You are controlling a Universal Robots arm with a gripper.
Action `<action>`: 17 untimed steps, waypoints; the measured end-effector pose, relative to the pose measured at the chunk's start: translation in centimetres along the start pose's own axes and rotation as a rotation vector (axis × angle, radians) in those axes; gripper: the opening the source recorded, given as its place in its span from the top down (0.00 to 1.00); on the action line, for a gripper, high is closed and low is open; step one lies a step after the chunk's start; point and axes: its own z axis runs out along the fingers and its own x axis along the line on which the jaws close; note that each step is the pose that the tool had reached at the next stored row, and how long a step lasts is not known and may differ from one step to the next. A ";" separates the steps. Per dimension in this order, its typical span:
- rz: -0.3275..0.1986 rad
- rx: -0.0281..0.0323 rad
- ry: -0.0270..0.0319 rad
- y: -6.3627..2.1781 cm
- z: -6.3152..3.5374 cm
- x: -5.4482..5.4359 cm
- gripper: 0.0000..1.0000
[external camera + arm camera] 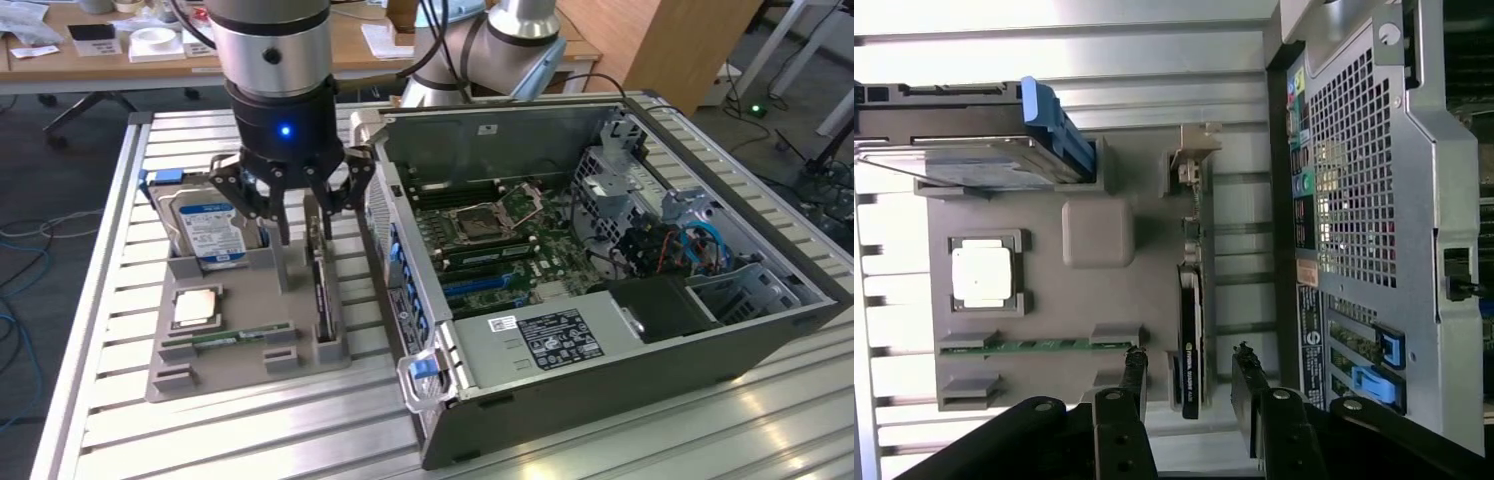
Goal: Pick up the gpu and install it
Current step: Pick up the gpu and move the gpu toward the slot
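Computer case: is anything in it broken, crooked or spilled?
Nothing stands out. The computer case lies open on its side, nothing visibly loose inside, and the gpu stands on edge in the grey tray under the open gripper.

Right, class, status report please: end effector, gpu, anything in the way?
Status: end effector open, above the tray. gpu on edge in its slot, in line between the fingers, not gripped. Nothing blocking it.

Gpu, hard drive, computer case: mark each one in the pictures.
gpu point(1191, 350), wrist view, on its dark narrow edge.
hard drive point(211, 230), exterior view, on its blue-white label.
computer case point(601, 385), exterior view, on its grey outer wall.
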 end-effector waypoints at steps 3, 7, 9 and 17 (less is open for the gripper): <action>0.000 0.0001 0.0001 -0.01 0.30 0.0 0.53; 0.000 0.0000 0.0001 -0.01 0.34 0.0 0.53; 0.000 -0.0002 -0.0002 -0.02 0.53 0.0 0.53; 0.001 0.0000 0.0000 -0.06 1.23 0.0 0.53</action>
